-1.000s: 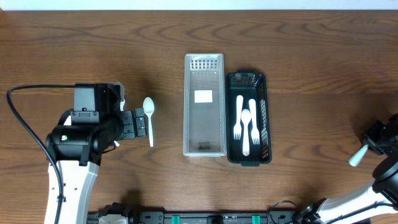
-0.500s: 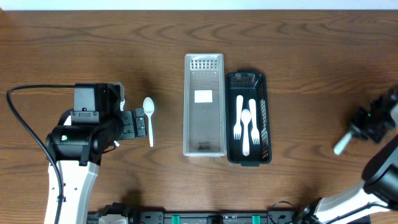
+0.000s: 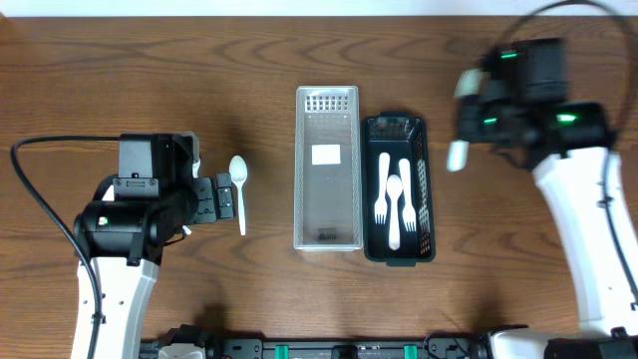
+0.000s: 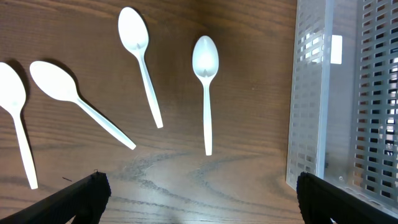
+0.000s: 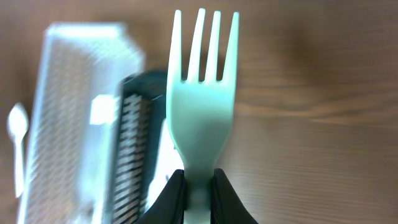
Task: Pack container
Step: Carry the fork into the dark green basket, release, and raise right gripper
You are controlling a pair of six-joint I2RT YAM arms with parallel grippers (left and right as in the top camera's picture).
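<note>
A clear slotted container (image 3: 327,168) and a black slotted container (image 3: 399,187) stand side by side mid-table. The black one holds two white forks and a spoon (image 3: 394,207). One white spoon (image 3: 239,189) lies left of the clear container; the left wrist view shows several spoons (image 4: 205,87) on the wood beside the clear container (image 4: 339,106). My left gripper (image 4: 199,199) is open and empty above the table near them. My right gripper (image 5: 198,193) is shut on a white fork (image 5: 204,99), held above the table just right of the black container (image 5: 134,149); overhead the fork (image 3: 459,150) shows there.
The table's far edge runs along the top of the overhead view. The left arm's black cable (image 3: 40,199) loops over the table at the far left.
My right arm has swung from the right edge of the table up and left to beside the black container, carrying the fork. The left arm has not moved.
</note>
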